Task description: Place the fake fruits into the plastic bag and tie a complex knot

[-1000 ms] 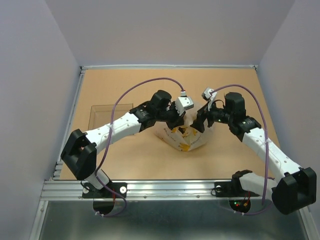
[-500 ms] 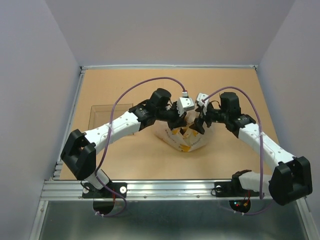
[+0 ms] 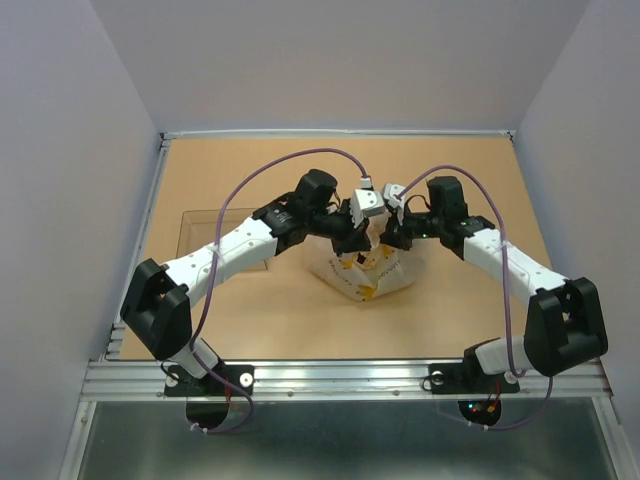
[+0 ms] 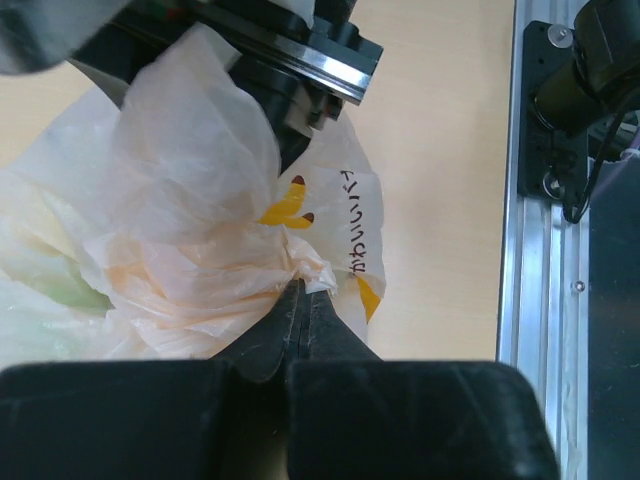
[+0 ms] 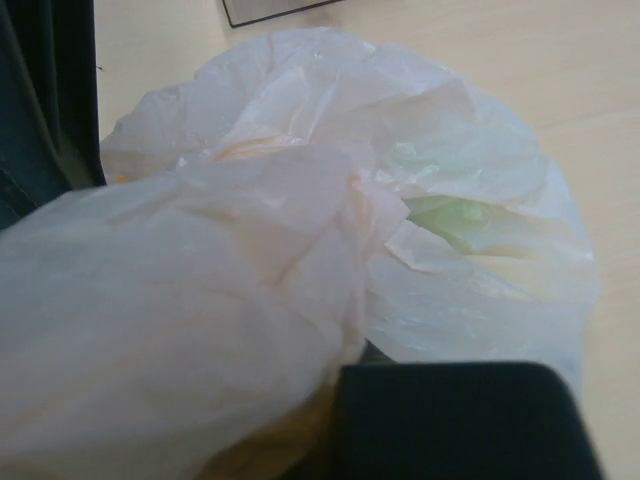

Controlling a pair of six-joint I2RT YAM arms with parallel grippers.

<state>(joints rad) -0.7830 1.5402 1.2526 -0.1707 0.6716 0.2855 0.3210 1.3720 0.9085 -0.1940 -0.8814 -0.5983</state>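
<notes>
The plastic bag (image 3: 366, 277), crinkly whitish-peach with yellow banana prints, sits mid-table with its top gathered upward. My left gripper (image 3: 360, 238) reaches in from the left, and in the left wrist view it (image 4: 300, 287) is shut on a twisted bunch of the bag (image 4: 190, 230). From the right, my right gripper (image 3: 386, 240) meets it at the bag's top. Bunched plastic of the bag (image 5: 260, 260) drapes over its jaws in the right wrist view, with one dark finger (image 5: 460, 420) showing below; it is shut on that plastic. The fake fruits (image 5: 450, 215) show only as green and yellowish patches through the film.
A clear rigid tray (image 3: 212, 228) lies at the left, partly under my left arm. A raised metal rail (image 3: 330, 375) runs along the near table edge. Purple cables arch over both wrists. Grey walls close in the back and both sides.
My right arm has swung left to the bag's top, and its gripper has gone from open to shut on the plastic. The left gripper has kept its grip, shifting slightly.
</notes>
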